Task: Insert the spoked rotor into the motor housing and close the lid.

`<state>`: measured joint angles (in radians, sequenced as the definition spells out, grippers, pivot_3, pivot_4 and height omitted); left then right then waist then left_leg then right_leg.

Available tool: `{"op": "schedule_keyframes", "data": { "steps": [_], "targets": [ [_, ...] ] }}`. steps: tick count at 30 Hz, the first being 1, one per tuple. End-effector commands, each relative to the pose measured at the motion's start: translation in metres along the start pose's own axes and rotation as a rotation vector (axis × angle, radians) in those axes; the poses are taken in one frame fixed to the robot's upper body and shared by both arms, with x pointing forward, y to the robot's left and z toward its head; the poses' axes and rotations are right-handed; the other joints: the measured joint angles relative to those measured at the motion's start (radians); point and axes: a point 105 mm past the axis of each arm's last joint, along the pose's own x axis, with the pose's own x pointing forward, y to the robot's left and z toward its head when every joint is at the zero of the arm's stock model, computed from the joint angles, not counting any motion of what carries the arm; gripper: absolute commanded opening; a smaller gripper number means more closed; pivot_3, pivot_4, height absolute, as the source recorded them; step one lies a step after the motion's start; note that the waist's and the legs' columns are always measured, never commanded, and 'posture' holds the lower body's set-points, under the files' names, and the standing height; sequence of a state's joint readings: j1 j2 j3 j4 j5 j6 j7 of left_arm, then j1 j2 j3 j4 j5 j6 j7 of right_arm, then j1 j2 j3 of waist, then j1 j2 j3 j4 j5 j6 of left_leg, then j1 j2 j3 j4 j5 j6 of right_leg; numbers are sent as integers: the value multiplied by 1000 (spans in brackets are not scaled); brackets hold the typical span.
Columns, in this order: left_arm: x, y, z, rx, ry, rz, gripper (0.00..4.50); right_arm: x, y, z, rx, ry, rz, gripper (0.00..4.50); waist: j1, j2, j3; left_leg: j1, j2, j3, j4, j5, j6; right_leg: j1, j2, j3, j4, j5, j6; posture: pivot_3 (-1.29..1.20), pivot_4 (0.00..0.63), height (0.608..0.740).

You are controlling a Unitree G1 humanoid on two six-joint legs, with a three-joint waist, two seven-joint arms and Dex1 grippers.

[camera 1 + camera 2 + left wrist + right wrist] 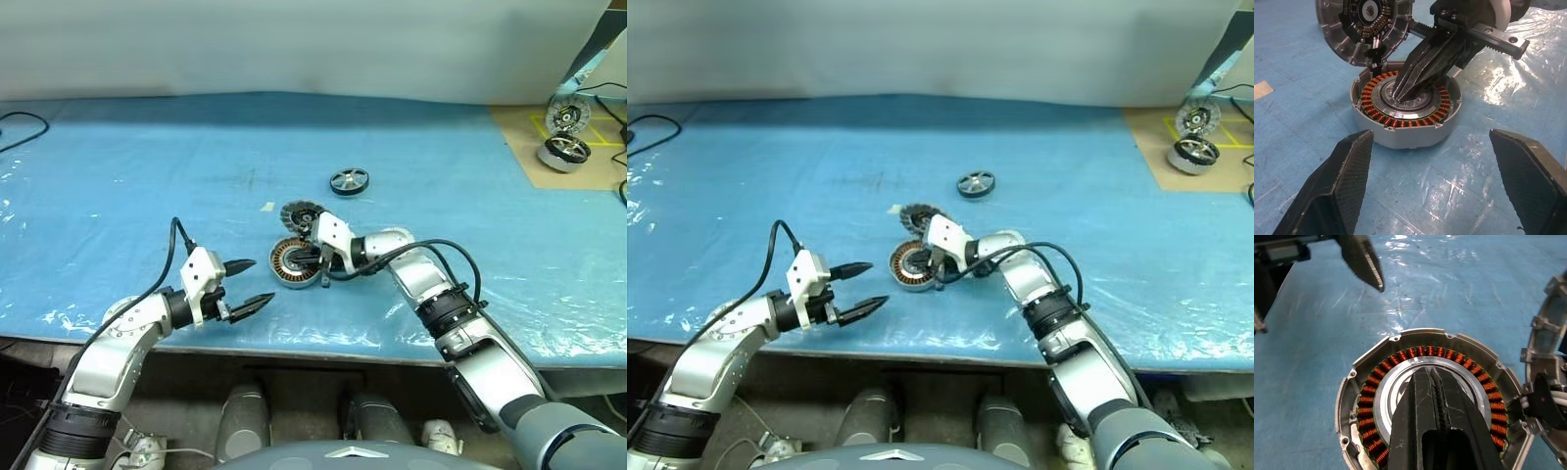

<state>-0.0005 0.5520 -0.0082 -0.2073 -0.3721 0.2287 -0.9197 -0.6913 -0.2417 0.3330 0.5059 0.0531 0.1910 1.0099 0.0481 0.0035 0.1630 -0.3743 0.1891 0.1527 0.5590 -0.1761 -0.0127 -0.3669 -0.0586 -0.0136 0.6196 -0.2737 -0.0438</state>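
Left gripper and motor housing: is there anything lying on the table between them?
Nothing: only bare blue table cover lies between the open left gripper and the motor housing, as the left wrist and head views show.

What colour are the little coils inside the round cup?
Coppery orange windings ring the motor housing, clearest in the right wrist view.

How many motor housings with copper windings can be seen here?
1 for certain: the motor housing on the blue sheet, with the shut right gripper tip in its centre. A second motor sits on the cardboard at far right; whether it has windings cannot be told.
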Motion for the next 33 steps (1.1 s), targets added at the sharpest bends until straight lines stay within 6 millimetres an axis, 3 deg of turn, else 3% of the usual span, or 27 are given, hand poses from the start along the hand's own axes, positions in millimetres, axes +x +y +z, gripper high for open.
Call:
{"op": "schedule_keyframes", "data": {
  "steps": [1, 5, 9, 19, 26, 33],
  "targets": [
    [0, -3, 11, 31, -25, -11, 3987, -16, -12, -56, 261, 165, -110, 12, 3, 0, 0, 1, 0, 0, 0, 0, 0, 1, 0, 0, 0, 0, 0, 0, 150, 740],
    [-1, -3, 10, 30, -22, -11, 3987, -19, 1, -50, 83, 201, -39, 12, 8, 0, 0, 2, 0, 1, 0, 0, 0, 1, 0, 1, -1, 0, 0, 0, 150, 740],
    [-2, -3, 6, 28, -19, -18, 3987, -17, 18, -17, 69, 51, 46, 12, 1, -1, -1, 0, 0, 2, -8, 2, -3, -1, 1, 1, -6, 0, 0, 0, 150, 740],
    [-2, 1, -4, 29, -14, -23, 3987, -24, 9, 17, 25, -72, 11, 12, -5, -2, 0, -11, 1, 2, -9, 2, -5, -13, 4, -1, -4, 3, 3, 0, 150, 740],
    [3, -4, 5, 39, -27, -28, 3987, -33, 7, 35, -87, -79, 14, 12, -4, -2, 0, -11, 1, 2, -7, 2, -5, -13, 3, -1, -2, 2, 3, 0, 150, 740],
    [4, -4, 13, 39, -30, -29, 3987, -60, 21, 50, -66, -86, 131, 12, -3, -2, 1, -11, 1, 2, -6, 2, -5, -13, 3, -1, -1, 3, 3, 0, 150, 740]
  ]
}}
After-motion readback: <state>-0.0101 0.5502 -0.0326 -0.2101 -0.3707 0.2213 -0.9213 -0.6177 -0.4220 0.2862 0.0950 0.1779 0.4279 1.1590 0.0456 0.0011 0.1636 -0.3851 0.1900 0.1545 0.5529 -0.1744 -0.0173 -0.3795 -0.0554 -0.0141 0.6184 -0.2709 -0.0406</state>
